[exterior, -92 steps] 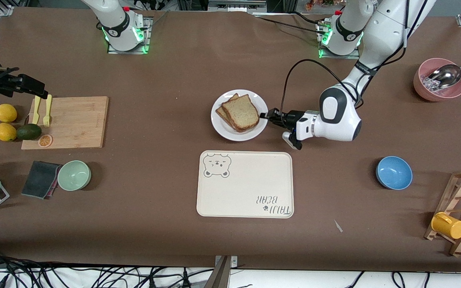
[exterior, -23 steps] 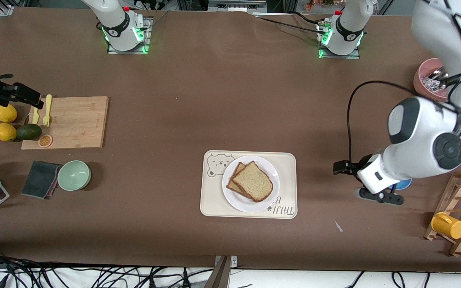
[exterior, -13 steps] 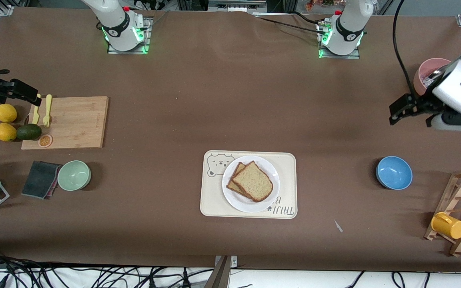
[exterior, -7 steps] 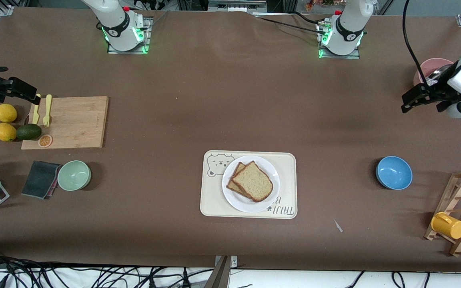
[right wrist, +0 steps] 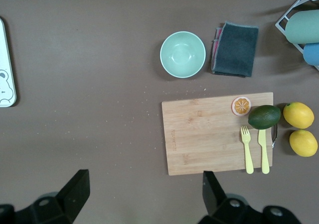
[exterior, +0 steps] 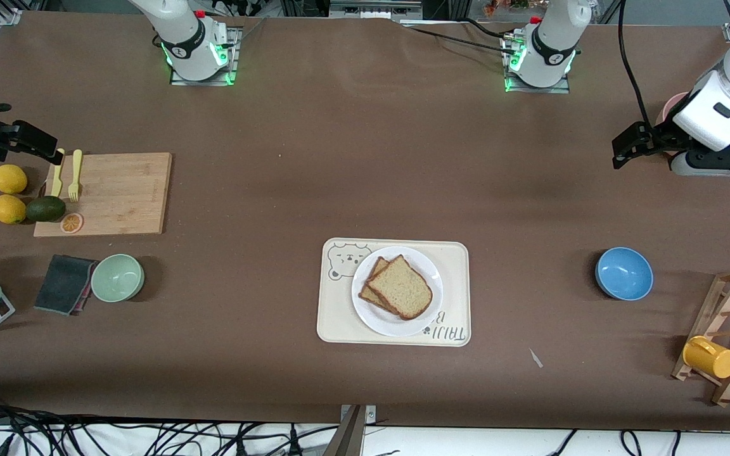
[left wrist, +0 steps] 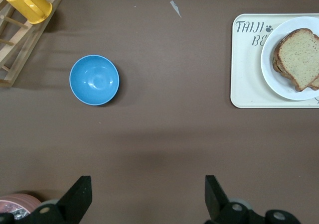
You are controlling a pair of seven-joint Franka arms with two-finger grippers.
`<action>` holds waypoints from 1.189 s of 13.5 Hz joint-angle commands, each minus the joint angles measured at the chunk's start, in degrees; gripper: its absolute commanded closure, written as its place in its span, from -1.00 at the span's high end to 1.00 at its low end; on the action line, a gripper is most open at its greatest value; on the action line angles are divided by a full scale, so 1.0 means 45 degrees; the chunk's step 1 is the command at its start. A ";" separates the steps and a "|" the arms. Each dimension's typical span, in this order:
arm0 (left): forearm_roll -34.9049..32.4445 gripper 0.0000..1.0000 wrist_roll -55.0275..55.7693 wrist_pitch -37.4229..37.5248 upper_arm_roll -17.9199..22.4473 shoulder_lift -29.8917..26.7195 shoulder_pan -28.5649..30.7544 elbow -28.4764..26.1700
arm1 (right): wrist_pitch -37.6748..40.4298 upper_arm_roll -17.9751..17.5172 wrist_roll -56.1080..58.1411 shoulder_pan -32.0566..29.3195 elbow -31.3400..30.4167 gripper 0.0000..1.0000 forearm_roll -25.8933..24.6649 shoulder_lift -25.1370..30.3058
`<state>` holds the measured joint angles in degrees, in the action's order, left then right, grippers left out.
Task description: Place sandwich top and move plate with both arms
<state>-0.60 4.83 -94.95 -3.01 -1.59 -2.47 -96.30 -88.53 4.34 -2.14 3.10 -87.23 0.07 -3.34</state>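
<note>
1. I judge the job finished: the sandwich top (exterior: 401,286) lies on the lower slice, a little askew, on the plate (exterior: 370,313), and the plate sits on the cream tray (exterior: 339,316), covering part of its lettering, near the front camera at the middle of the table.
2. Nothing remains, as I read it; both arms are parked clear. I would keep them high and away from the tray, so nothing nudges the plate or slides the bread.
3. I would also watch the cable looping off the left arm. It hangs over the table near the pink bowl (exterior: 666,111), and a careless swing could catch that bowl.
4. The left gripper (left wrist: 148,194) hangs high over bare table at the left arm's end, beside the pink bowl. Its fingers stand wide apart and hold nothing. Its wrist view looks straight down on the blue bowl (left wrist: 94,79), the tray and the plate.
5. The right gripper (right wrist: 144,189) hangs over the right arm's end of the table, above the edge of the cutting board (exterior: 108,193) near the yellow fork (exterior: 74,174). Its fingers are spread wide and empty too, pointing down.
6. Neither arm touches anything, and both stand well apart from the plate.
</note>
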 commanded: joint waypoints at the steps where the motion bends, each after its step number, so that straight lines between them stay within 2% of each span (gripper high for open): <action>1: 0.0173 1.00 -0.0116 -0.0111 0.0025 -0.0195 -0.0056 -0.0241 | 0.0201 -0.0066 -0.0072 -0.0043 -0.0031 1.00 0.0043 0.0216; 16: 0.0134 1.00 -0.0136 -0.0209 0.0025 0.0098 0.0003 -0.0006 | 0.0123 -0.0027 -0.0092 -0.0043 -0.0011 1.00 0.0043 0.0215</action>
<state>-0.60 4.83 -95.44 -3.08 -1.30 -2.48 -96.57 -88.43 4.30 -2.14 3.10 -87.22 0.07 -3.31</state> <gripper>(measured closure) 0.000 0.000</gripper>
